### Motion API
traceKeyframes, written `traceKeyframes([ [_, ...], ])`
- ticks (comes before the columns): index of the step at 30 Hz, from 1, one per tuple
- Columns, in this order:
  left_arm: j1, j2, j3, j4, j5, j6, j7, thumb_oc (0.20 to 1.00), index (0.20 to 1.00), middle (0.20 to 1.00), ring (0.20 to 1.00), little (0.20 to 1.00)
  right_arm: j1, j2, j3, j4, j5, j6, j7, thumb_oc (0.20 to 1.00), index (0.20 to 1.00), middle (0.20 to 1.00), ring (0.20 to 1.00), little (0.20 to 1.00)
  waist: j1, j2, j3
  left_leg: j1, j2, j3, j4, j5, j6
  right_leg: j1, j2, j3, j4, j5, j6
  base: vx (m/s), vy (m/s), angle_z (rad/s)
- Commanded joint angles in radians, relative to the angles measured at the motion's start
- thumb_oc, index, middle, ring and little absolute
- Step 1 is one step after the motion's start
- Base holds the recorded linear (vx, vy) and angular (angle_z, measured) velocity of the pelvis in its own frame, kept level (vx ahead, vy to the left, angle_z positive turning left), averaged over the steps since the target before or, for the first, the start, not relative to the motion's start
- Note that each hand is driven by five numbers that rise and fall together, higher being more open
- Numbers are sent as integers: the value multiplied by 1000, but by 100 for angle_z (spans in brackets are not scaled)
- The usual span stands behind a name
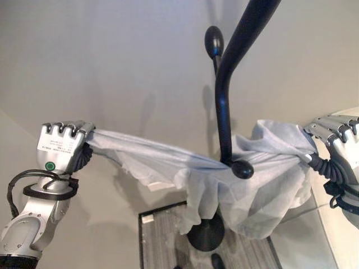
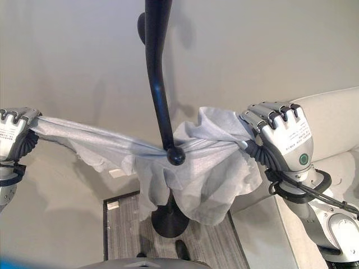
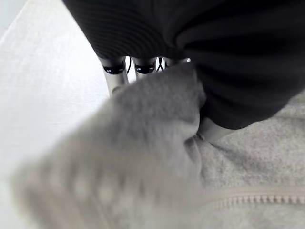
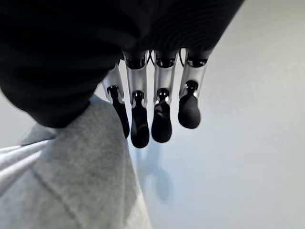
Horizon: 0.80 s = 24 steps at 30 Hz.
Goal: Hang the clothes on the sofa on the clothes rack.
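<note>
The left hand [image 1: 63, 144] is clenched on one end of the pale grey garment [image 1: 168, 162], held up high. The cloth stretches across to the black clothes rack [image 1: 224, 112], draping over its knobbed hook [image 1: 242, 169] and sagging below. The right hand [image 2: 280, 137] grips the other bunched end, beside the sofa [image 2: 331, 117].

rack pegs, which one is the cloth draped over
The lower knobbed peg of the black clothes rack: the pale grey garment bunches across it, stretched between the left robot hand and right robot hand. The upper peg is bare.
</note>
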Motion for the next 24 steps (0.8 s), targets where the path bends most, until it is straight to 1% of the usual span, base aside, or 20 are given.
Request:
traceKeyframes([
  [1, 5, 46, 110, 34, 10, 26, 9, 200, 200, 200, 200, 200, 27, -48, -116, -49, 32, 5, -22, 200, 200, 200, 200, 200, 4, -30, -41, 19, 39, -2, 10, -44, -43, 70, -130, -41, 24, -101, 125, -33, 3, 3],
  [4, 53, 55, 147, -2, 16, 16, 9, 200, 200, 200, 200, 200, 42, -76, -141, -85, 31, -1, -16, 200, 200, 200, 200, 200, 9, -32, -43, 16, 40, -2, 10, -43, -44, 67, -132, -44, 22, -100, 128, -26, 1, 4],
  [7, 68, 58, 161, -36, 15, 3, 6, 200, 200, 200, 200, 200, 43, -101, -160, -102, 27, 0, -15, 200, 200, 200, 200, 200, 8, -32, -44, 15, 40, -2, 10, -43, -43, 65, -133, -45, 22, -99, 130, -23, 7, 1],
  [9, 107, 108, 179, -83, 42, -23, 0, 200, 200, 200, 200, 200, 55, -136, -193, -141, 35, -15, -15, 200, 200, 200, 200, 200, 5, -31, -41, 14, 38, -3, 11, -44, -43, 67, -136, -49, 20, -97, 133, -41, 15, 1],
  [11, 125, 125, 181, -127, 37, -49, -14, 200, 200, 200, 200, 200, 59, -163, -193, -165, 47, -32, -7, 200, 200, 200, 200, 200, 5, -34, -43, 9, 41, -3, 10, -41, -43, 63, -134, -48, 21, -95, 134, -37, -6, -1],
  [14, 153, 223, 194, -176, 62, -84, -28, 200, 200, 200, 200, 200, 51, -228, -192, -175, 49, -38, -5, 200, 200, 200, 200, 200, 5, -37, -42, 5, 43, -3, 10, -36, -45, 63, -135, -51, 18, -92, 136, -26, -3, 0],
  [16, 119, 276, 168, -224, 52, -109, -29, 200, 200, 200, 200, 200, 6, -282, -162, -191, 50, -44, -16, 200, 200, 200, 200, 200, 3, -38, -45, 8, 42, -5, 11, -44, -44, 68, -137, -56, 18, -96, 139, 0, 0, 0],
  [17, 115, 276, 167, -222, 52, -108, -30, 200, 200, 200, 200, 200, 3, -283, -160, -189, 49, -44, -17, 200, 200, 200, 200, 200, 3, -39, -43, 5, 43, -4, 10, -35, -45, 64, -135, -55, 19, -91, 138, -48, -14, 2],
  [18, 94, 293, 158, -236, 49, -113, -29, 200, 200, 200, 200, 200, -17, -299, -152, -193, 50, -44, -23, 200, 200, 200, 200, 200, 2, -39, -43, 5, 43, -5, 10, -35, -45, 63, -136, -57, 20, -91, 138, 0, 0, 0],
  [19, 76, 311, 150, -256, 45, -121, -28, 200, 200, 200, 200, 200, -35, -313, -145, -204, 53, -49, -29, 200, 200, 200, 200, 200, 1, -38, -45, 7, 42, -7, 11, -42, -44, 66, -137, -59, 19, -96, 139, 0, 0, 0],
  [20, 71, 312, 148, -255, 44, -121, -29, 200, 200, 200, 200, 200, -40, -313, -144, -202, 53, -49, -29, 200, 200, 200, 200, 200, 2, -39, -43, 2, 43, -6, 10, -32, -45, 61, -135, -58, 21, -90, 138, -43, -11, 2],
  [21, 41, 344, 140, -281, 44, -131, -23, 200, 200, 200, 200, 200, -72, -343, -132, -220, 60, -55, -33, 200, 200, 200, 200, 200, 3, -40, -46, 2, 43, -6, 10, -30, -46, 59, -135, -59, 23, -91, 139, -65, -18, 1],
  [24, -33, 390, 120, -297, 38, -126, -11, 200, 200, 200, 200, 200, -151, -390, -103, -214, 66, -44, -38, 200, 200, 200, 200, 200, 2, -38, -50, 5, 43, -9, 12, -38, -47, 65, -138, -61, 24, -98, 140, -12, 1, 0],
])
